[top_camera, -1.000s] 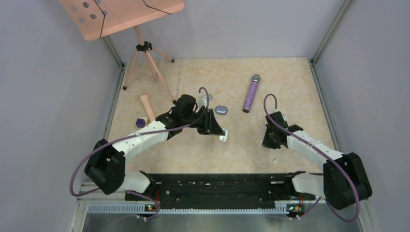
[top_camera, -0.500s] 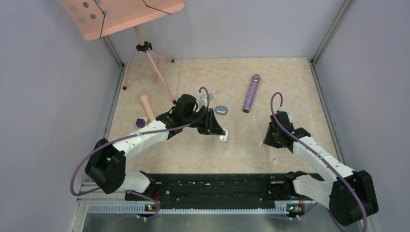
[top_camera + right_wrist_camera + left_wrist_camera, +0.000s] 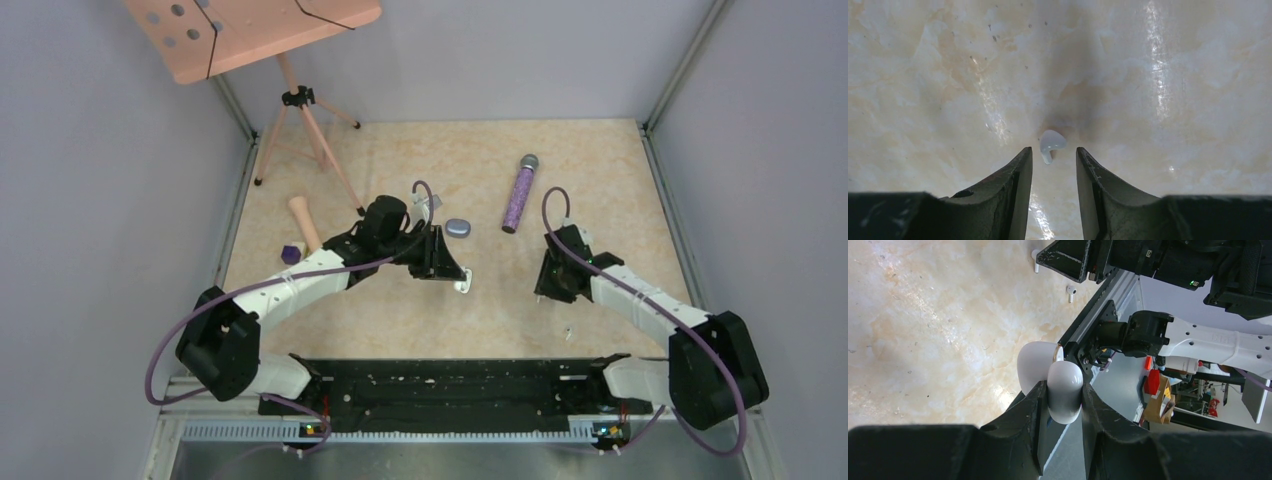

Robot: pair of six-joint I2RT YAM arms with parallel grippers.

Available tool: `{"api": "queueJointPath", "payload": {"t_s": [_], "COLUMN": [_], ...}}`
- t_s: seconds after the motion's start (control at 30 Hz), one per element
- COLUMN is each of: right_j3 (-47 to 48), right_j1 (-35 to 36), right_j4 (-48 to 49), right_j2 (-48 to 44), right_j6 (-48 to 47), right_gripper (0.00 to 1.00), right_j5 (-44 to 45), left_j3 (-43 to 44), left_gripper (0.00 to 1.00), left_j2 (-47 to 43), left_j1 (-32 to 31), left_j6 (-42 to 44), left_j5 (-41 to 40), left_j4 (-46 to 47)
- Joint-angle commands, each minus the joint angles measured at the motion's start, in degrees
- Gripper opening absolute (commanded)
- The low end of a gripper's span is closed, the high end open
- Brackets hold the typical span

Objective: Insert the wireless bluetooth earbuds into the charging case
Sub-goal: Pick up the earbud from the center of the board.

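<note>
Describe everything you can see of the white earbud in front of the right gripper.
The white earbud is a tiny glossy plastic piece: a rounded head with a short stem pointing toward the wrist camera. It lies loose on the marbled table, between the tips of the right gripper, whose open fingers do not touch it.

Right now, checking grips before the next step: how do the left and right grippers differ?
The left gripper has its jaws shut on the white charging case; the right gripper has them open. The left gripper holds something; the right gripper holds nothing, a white earbud lying loose on the table between its jaw tips. Both have black jaws.
</note>
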Motion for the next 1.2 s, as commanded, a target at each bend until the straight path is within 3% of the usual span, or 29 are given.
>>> {"api": "queueJointPath", "payload": {"t_s": [0.0, 0.87, 1.17], "right_j3": [3.0, 2.6, 2.2], "right_j1": [0.6, 0.7, 0.7], "right_j4": [2.9, 5.2, 5.5], "right_j2": [1.3, 5.4, 4.9], "right_j6": [0.1, -0.6, -0.4], "right_gripper": [0.37, 0.3, 0.18], "right_j5": [1.3, 0.2, -0.1], "left_j3": [1.8, 1.8, 2.3], "left_gripper": [0.0, 0.0, 0.0], "left_j2": [-0.6, -0.3, -0.2], "left_j1": [-0.3, -0.3, -0.4], "left_j6": [1.1, 1.1, 1.0], "left_j5": [0.5, 0.8, 0.9], "left_j4": [0.8, 1.1, 1.0]}}
